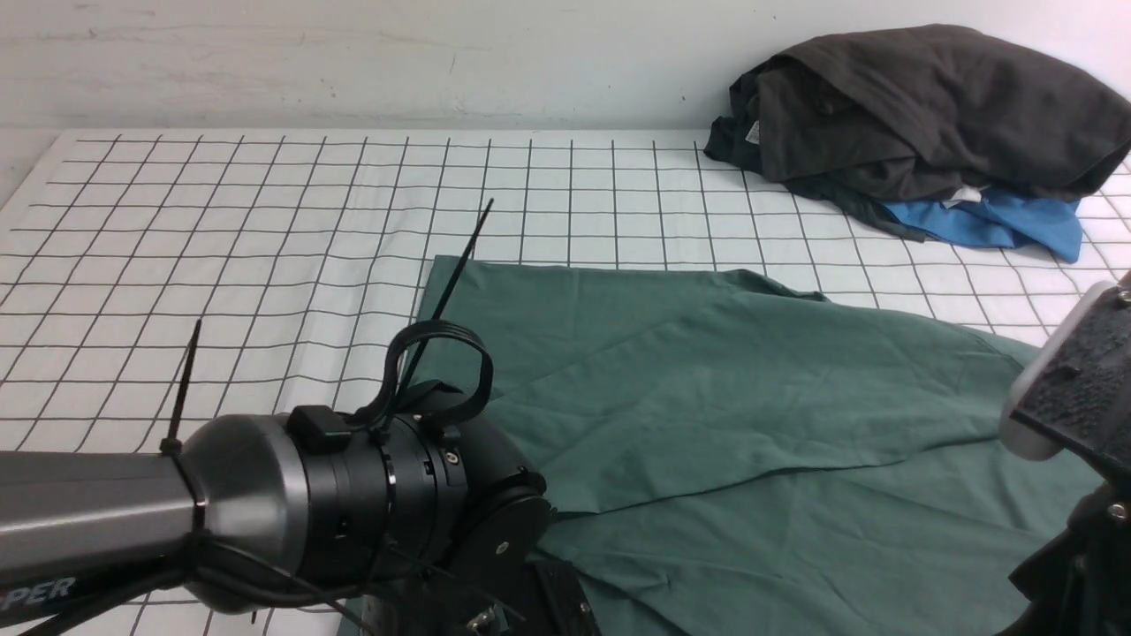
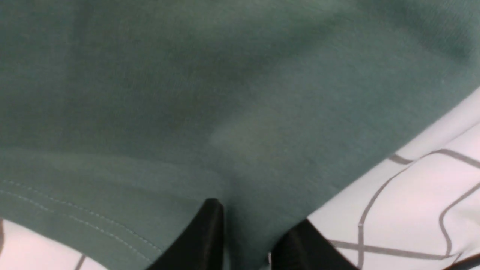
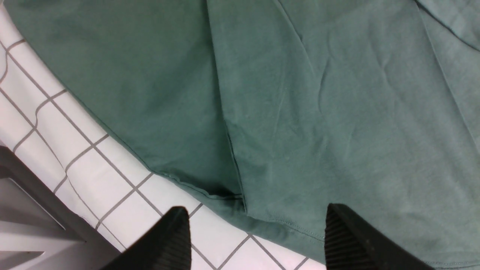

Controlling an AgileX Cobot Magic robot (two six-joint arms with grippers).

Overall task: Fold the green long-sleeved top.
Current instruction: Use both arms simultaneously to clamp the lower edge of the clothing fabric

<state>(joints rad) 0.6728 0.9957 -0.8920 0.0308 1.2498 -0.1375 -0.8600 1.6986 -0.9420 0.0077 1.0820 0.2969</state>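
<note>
Grid sheet (image 1: 221,230) covers the table. Top (image 1: 724,397) lies spread on its near-right part, one layer folded over. Dark clothes (image 1: 919,106) sit on blue cloth (image 1: 998,225) at the far-right corner. Left gripper (image 2: 258,215) is narrow, closing on top fabric. Right gripper (image 3: 257,212) is wide, over the hem. Left arm (image 1: 88,512) lettering reads "PER" — cut off.

Green top (image 1: 751,415): matt knit cloth, fine even surface, soft creases; hem double-stitched in matching thread.
Bench cover (image 1: 265,230): white matt cloth with dark printed grid lines, lightly rippled.
Dark garments (image 1: 928,106), far right corner: grey-black matt cloth.
Blue cloth (image 1: 998,225) under them: smoother, faint sheen.
Left arm (image 1: 97,512), near left edge: grey tube with satin metallic look; black semi-gloss joint housing.
Cable ties (image 1: 181,389): glossy black plastic.
Right gripper (image 3: 255,209) fingers (image 3: 348,240): matt black, ridged faces; rubber or plastic, cannot tell.
Left gripper (image 2: 258,213) fingers (image 2: 202,240): black, smooth, slight gloss.
Wall (image 1: 353,53): white, matt, scuffed.
</note>
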